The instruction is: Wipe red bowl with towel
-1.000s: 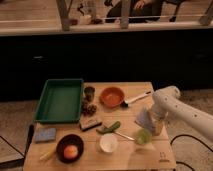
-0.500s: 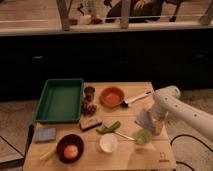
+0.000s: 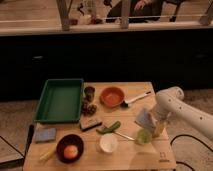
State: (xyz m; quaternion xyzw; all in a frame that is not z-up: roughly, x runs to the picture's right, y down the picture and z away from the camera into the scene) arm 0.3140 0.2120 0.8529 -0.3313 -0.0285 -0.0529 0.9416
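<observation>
Sitting unwiped toward the back of the table (image 3: pixel 150 152), the red bowl (image 3: pixel 112 96) is well apart from the towel (image 3: pixel 143 120) near the right edge. The gripper (image 3: pixel 158 129) hangs just beside the towel, spread wide, apparently holding nothing. Grasping and wiping are both left to do.

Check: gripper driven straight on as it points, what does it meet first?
The gripper points down over the right end of the table. Likely its bare top first, beside the towel; depth is unclear, so it might clip the towel.

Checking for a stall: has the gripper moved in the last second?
No. The gripper stays beside the towel, lower right of the red bowl, same offset as before.
</observation>
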